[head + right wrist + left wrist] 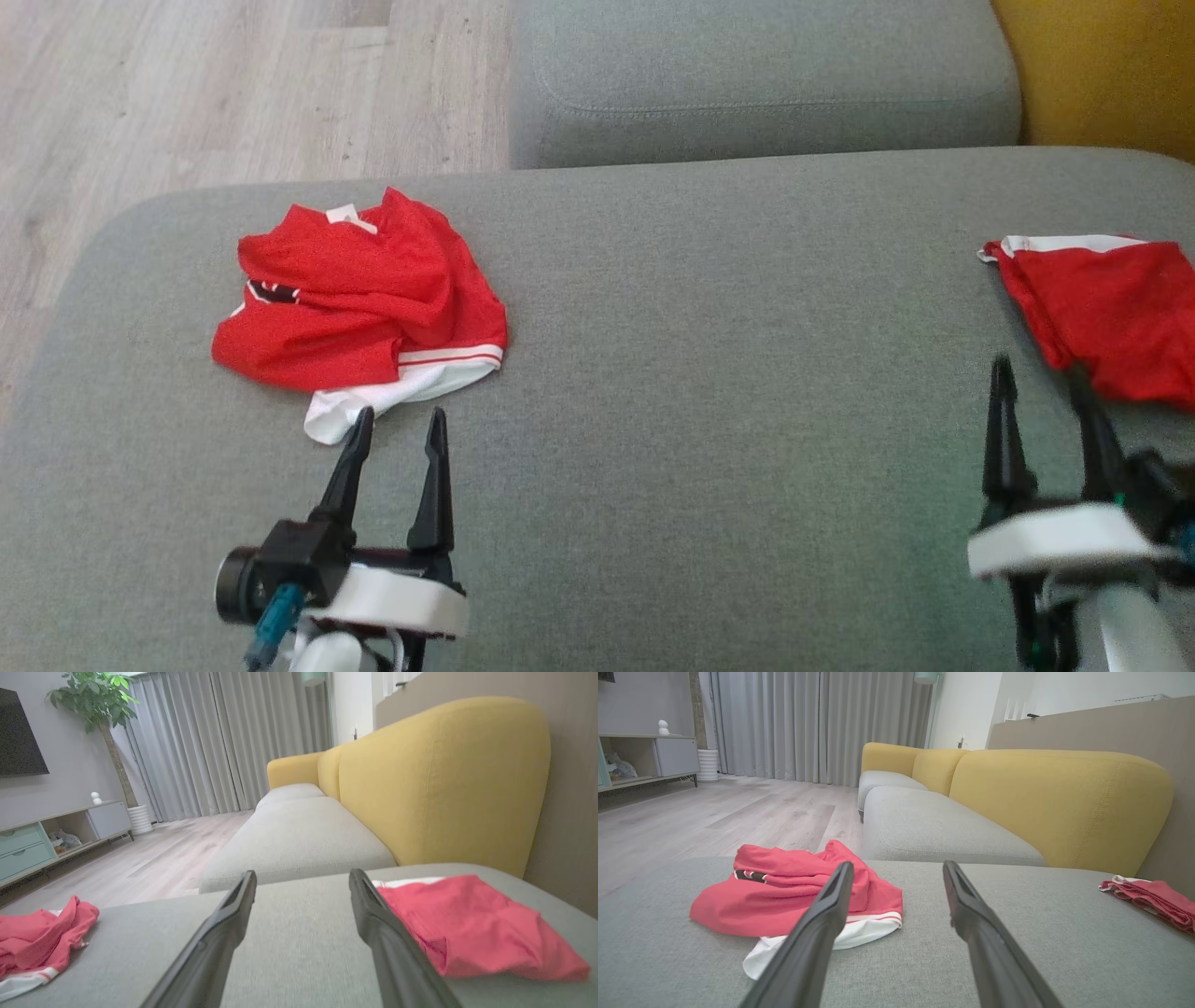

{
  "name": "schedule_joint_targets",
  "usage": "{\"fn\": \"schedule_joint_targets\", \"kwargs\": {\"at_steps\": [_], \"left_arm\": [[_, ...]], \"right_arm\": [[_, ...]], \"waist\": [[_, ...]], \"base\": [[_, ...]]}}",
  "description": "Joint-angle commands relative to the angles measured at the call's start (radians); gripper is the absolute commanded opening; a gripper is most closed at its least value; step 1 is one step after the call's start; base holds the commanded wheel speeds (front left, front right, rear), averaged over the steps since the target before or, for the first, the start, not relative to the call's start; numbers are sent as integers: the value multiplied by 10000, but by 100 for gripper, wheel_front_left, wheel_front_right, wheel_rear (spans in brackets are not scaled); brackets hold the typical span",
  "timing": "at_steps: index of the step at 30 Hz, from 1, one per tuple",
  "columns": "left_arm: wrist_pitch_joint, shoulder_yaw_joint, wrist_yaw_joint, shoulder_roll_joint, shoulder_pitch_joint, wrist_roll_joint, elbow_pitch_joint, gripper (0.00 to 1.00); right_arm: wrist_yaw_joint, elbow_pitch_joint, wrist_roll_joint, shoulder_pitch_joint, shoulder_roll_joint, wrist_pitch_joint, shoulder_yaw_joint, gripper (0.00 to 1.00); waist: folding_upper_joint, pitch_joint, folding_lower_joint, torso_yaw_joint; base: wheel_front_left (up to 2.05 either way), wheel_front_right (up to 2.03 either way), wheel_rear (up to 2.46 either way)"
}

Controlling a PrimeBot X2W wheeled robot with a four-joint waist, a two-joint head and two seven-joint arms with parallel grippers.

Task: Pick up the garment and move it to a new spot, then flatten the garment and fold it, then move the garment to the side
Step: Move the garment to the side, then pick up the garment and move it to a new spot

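One crumpled red garment (359,299) lies just ahead of the left pincer (400,417).

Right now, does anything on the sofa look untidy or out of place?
Yes. The left garment lies crumpled in a heap, with a white part sticking out toward the left gripper. The right garment lies flatter. Nothing looks damaged.

Grey seat (709,392) holds crumpled garment (345,299) and red cloth (1120,308).
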Motion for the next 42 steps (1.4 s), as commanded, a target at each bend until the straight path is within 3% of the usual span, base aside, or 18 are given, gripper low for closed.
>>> {"fn": "schedule_joint_targets", "kwargs": {"at_steps": [1,9,25,42], "left_arm": [[-80,295,63,37,-175,-94,-370,100],[-80,371,99,37,225,-122,-509,100],[-80,333,159,37,158,-89,-666,100],[-80,817,34,37,192,255,-433,100]], "right_arm": [[-9,-439,176,61,-45,-166,311,100],[-9,-640,415,911,-40,-215,367,100],[-9,-825,542,968,-38,-219,571,100],[-9,-740,1014,1181,-38,-219,1903,100]], "waist": [[0,-39,1,18],[0,-98,1,-25],[0,-109,1,139],[0,-290,1,2542]], "base": [[0,0,0],[0,0,0],[0,0,0],[0,0,0]]}}
